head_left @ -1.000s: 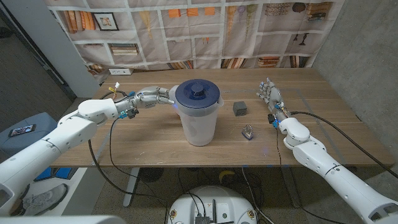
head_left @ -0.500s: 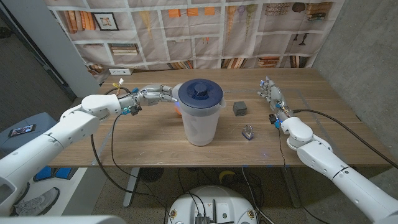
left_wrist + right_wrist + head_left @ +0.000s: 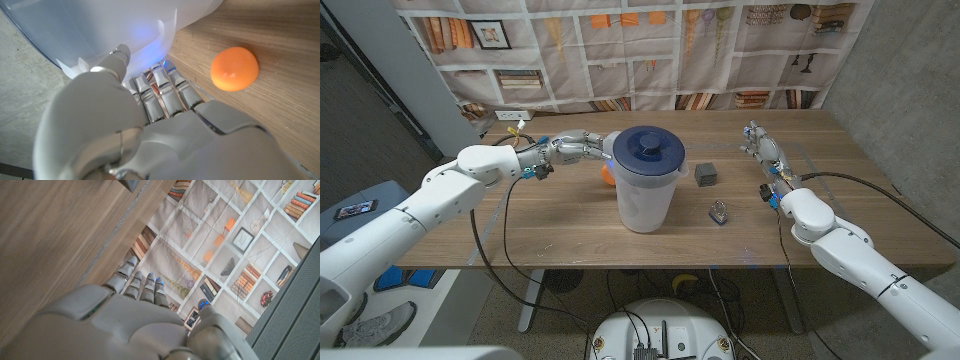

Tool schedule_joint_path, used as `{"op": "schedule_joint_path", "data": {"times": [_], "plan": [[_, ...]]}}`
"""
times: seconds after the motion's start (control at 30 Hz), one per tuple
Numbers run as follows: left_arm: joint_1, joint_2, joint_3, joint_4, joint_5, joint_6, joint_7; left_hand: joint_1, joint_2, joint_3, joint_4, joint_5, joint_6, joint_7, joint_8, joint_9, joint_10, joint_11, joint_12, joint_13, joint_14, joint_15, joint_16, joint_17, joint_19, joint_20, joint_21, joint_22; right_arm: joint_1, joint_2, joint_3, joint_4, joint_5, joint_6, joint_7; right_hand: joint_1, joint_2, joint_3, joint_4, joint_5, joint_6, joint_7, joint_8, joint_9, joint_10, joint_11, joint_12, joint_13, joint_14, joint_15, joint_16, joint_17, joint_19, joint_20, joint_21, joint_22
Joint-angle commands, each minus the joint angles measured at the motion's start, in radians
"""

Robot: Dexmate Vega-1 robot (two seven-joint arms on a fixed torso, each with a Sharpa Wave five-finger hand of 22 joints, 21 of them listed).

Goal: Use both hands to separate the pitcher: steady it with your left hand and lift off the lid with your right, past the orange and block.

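The clear pitcher stands at mid-table with its dark blue lid on. My left hand reaches in from the left, fingers straight and close together. Its fingertips are at the pitcher's wall beside a rib, and it grips the pitcher's handle. The orange lies just behind the pitcher's left side, also seen as the orange next to my fingers. A dark grey block sits right of the pitcher. My right hand stands far right with fingers extended and nothing in it; my right hand points toward the backdrop.
A small shiny object lies in front of the block. The wooden table has bare room in front of the pitcher. A printed bookshelf backdrop hangs behind the far edge. Cables trail from both arms over the table's edges.
My left hand has reached further right, up to the pitcher. The pitcher has slid slightly right. My right hand has drifted a little to the right.
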State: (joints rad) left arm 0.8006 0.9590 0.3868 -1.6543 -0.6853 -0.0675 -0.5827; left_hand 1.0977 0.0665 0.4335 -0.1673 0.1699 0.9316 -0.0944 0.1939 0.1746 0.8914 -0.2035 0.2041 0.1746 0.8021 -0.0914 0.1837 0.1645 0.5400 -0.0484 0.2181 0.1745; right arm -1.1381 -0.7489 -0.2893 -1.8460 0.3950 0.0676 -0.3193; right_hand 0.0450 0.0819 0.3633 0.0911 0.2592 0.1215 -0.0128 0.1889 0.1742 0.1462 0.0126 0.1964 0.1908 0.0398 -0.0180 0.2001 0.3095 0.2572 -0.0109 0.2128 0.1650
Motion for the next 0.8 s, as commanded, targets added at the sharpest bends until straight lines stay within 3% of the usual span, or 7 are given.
{"op": "schedule_joint_path", "data": {"times": [0.03,0.37,0.8], "plan": [[0.017,0.022,-0.013,-0.042,0.006,0.009,0.034,0.0,0.016,0.009,0.001,0.003,0.027,0.012,0.007,0.003,0.013,0.0,0.0,0.004,0.015,-0.142,-0.004,0.002,0.003,-0.155,-0.002,0.005,-0.063,-0.061,0.037,-0.144,-0.066,-0.096,-0.05,0.014,0.003,0.004,-0.009,0.004,0.016,0.002,0.006,0.002,0.011,0.002,0.005,0.003,0.007,0.0,0.006,-0.002,0.013,0.003,-0.001,0.002],[0.028,0.034,-0.027,-0.064,0.009,0.006,0.054,0.001,0.015,0.011,-0.002,0.003,0.033,0.009,0.006,0.003,0.022,0.001,0.0,0.004,0.021,-0.143,-0.004,0.002,0.004,-0.155,-0.002,0.005,-0.128,-0.129,0.082,-0.294,-0.136,-0.217,-0.086,0.042,-0.007,0.009,-0.04,0.002,-0.009,-0.004,-0.005,0.002,0.031,0.002,0.01,0.004,0.007,0.001,0.004,-0.013,0.016,0.003,-0.009,0.002],[0.036,0.033,-0.032,-0.08,0.023,-0.002,0.083,0.003,0.015,0.014,-0.003,0.002,0.035,0.007,0.004,0.004,0.026,-0.001,-0.002,0.004,0.026,-0.144,-0.005,0.002,0.003,-0.155,-0.004,0.004,-0.225,-0.192,0.167,-0.468,-0.222,-0.369,-0.108,0.085,-0.024,0.015,-0.089,-0.006,0.009,-0.021,0.006,0.004,0.081,-0.007,0.024,0.006,0.011,0.009,0.007,-0.028,0.018,0.007,-0.017,0.002]]}}
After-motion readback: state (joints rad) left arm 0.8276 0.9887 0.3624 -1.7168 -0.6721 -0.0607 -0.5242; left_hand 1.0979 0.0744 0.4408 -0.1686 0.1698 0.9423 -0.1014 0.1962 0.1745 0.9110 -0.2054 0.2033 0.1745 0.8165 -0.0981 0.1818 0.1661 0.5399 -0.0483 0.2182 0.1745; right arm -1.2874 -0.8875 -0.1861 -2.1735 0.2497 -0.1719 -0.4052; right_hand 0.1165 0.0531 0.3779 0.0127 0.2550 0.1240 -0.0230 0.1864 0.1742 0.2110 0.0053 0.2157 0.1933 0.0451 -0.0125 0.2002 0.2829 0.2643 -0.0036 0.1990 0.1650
